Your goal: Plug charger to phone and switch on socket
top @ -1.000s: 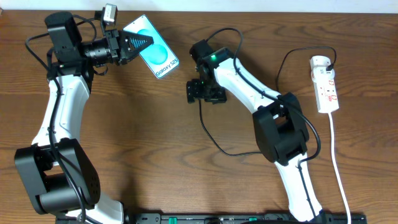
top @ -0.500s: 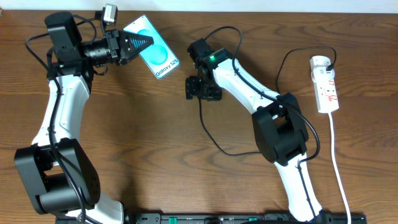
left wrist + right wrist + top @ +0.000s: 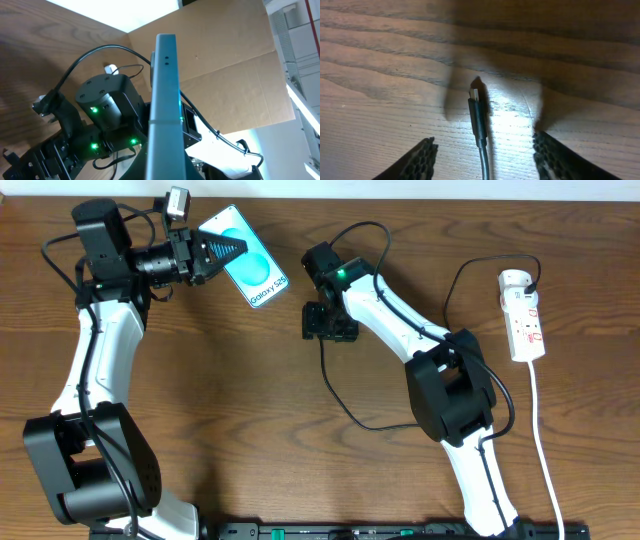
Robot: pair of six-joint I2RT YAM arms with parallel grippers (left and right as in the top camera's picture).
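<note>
Grained brown wood table (image 3: 230, 400): left gripper (image 3: 228, 250) is pinching slim turquoise phone (image 3: 262, 275) at 11 o'clock; right gripper (image 3: 485, 142) is hanging spread around thin black charger (image 3: 476, 112).

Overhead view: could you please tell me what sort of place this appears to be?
Probably a robotics test bench, not a home: a left arm and right arm work at a wooden table, with a cardboard sheet beyond it and a white power strip alongside.

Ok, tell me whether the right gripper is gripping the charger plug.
No, the right gripper is open, and the charger lies loose between its jaws, touching neither.
</note>
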